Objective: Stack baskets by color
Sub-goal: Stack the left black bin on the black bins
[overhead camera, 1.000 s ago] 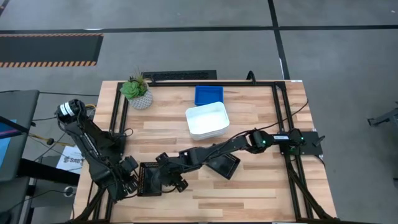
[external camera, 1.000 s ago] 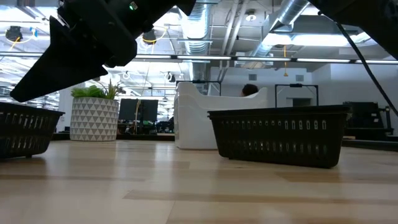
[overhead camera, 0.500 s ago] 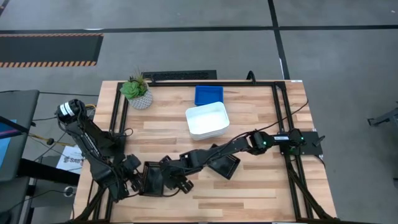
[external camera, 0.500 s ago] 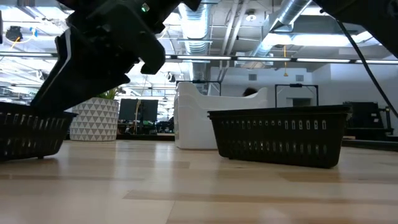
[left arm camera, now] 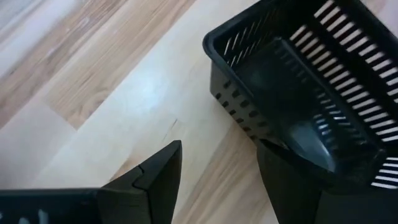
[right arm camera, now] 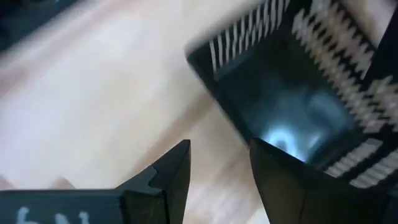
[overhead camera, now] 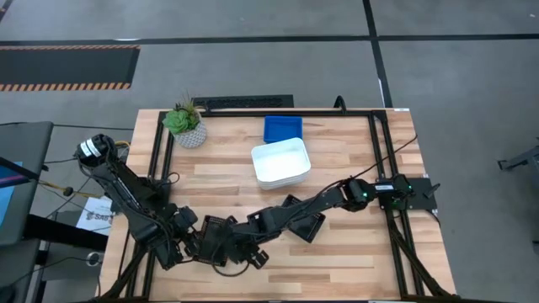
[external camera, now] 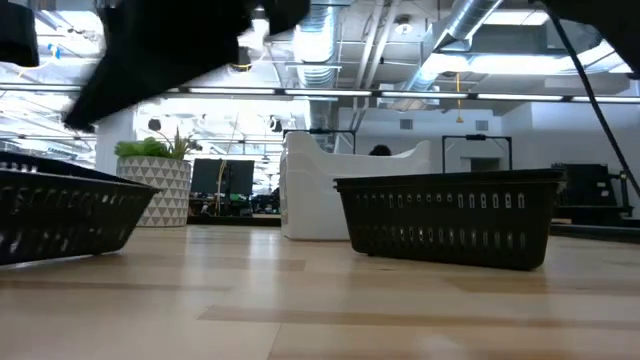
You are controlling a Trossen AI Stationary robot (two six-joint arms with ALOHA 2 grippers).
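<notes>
A black basket [overhead camera: 217, 238] rests on the table near the front left, between my two grippers; it also shows in the low view [external camera: 60, 210]. My left gripper [overhead camera: 187, 240] stands open at its left side and my right gripper [overhead camera: 240, 251] open at its right, near side. In each wrist view one finger overlaps the basket [left arm camera: 311, 74] [right arm camera: 292, 93], and the other finger is over bare table. A second black basket [overhead camera: 307, 227] sits on the table under my right arm. A white basket and a blue basket [overhead camera: 282, 128] stand farther back. My left gripper [left arm camera: 219, 146] slants down from the table's left; one fingertip [left arm camera: 273, 168] meets the foot of the basket's wall [left arm camera: 239, 118] near a corner, and the finger hides the spot. My right gripper [right arm camera: 221, 143] slants down likewise, one finger [right arm camera: 286, 180] at the wall [right arm camera: 230, 112]; I cannot tell if it touches.
A potted plant [overhead camera: 185, 124] stands at the far left corner. A black frame rail [overhead camera: 379, 160] runs along the table's right side. Bare wood lies along the near edge and at the middle right.
The left black basket has slid along the table toward its right edge and turned about. My left gripper has followed it toward the right. My right gripper has drawn toward the near edge.
</notes>
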